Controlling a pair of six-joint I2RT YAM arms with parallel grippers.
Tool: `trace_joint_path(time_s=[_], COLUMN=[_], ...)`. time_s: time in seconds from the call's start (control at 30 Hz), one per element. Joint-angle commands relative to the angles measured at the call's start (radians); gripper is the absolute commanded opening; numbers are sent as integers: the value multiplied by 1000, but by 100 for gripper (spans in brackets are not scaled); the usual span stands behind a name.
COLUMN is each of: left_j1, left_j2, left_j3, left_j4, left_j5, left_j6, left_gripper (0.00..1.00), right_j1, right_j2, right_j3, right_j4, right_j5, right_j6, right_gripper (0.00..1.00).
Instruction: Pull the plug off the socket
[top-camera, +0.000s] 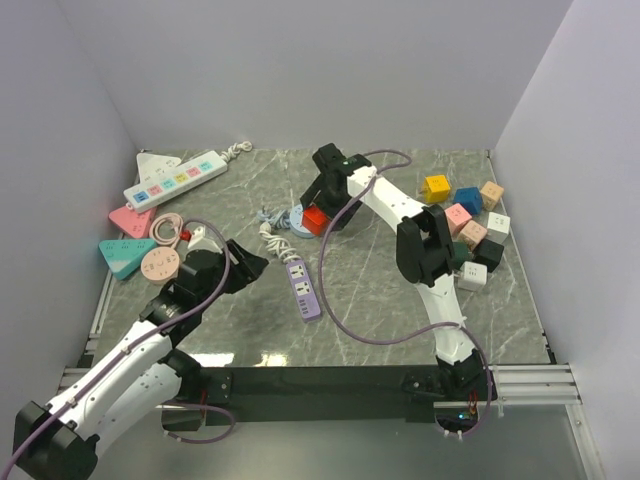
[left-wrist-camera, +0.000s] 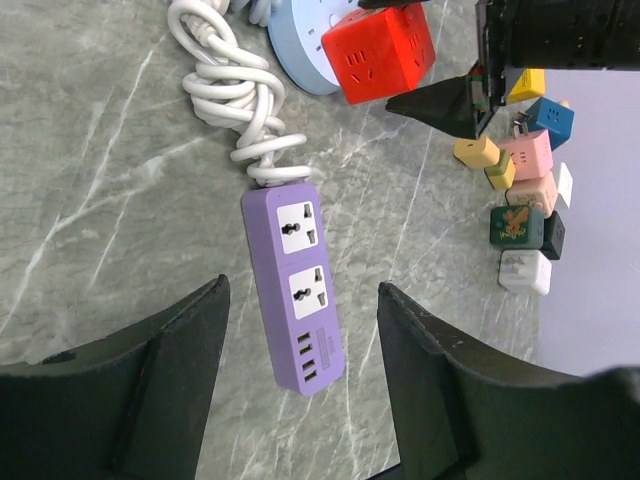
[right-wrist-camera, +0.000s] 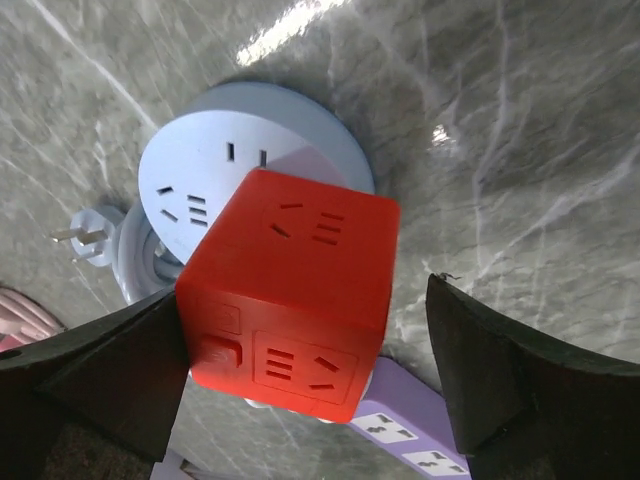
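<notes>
lilac socket (left-wrist-camera: 293, 290) lies mid-frame on the bench (left-wrist-camera: 100, 150), outlets empty, but the unplugging still looks to be done; my left fingers (left-wrist-camera: 170, 370) hang spread to the left of it, right fingers (right-wrist-camera: 500, 370) spread around the red cube (right-wrist-camera: 290, 290)

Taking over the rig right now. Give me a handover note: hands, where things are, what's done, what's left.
Left hand: open, empty, to the left of the purple strip.
Right hand: open, fingers either side of the red cube, not clamped.
Purple strip: flat mid-table, both outlets empty, cord coiled at its far end.
Red cube: on the round blue socket; can't tell if it's plugged in.
Done: nothing pulled off yet.
Left: probably close the right hand on the cube and lift it off.
</notes>
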Motion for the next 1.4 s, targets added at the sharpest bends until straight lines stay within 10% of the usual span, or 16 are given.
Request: trace_joint_path(time_s=[0.0, 0.17, 0.23, 0.27, 0.6, 0.97, 1.37], left_j1=[8, 11, 13, 14, 59, 151, 208], left_j2=[-26, 0, 17, 38, 321, 677, 709], left_j3=[-17, -9, 9, 15, 222, 603, 546], left_j4=[0, 2, 8, 13, 103, -44, -61], left_j5=[-24, -18, -13, -11, 74, 408, 639], left_j6=[-10, 14, 34, 54, 189, 545, 602], left_gripper=[66, 67, 68, 69, 82, 93, 91], right_j1=[22, 25, 23, 22, -9, -16, -27], right_j2=[-9, 35, -7, -32, -365, -428, -474], right_j3=[2, 0, -47, -126, -587, -610, -616], right_j4=[29, 60, 104, 124, 586, 559, 553], right_j5=[-47, -107, -111, -110, -450, -622, -731], right_j6=[36, -54, -91, -119, -337, -593, -691], right_gripper=[94, 55, 8, 0, 0, 0, 0])
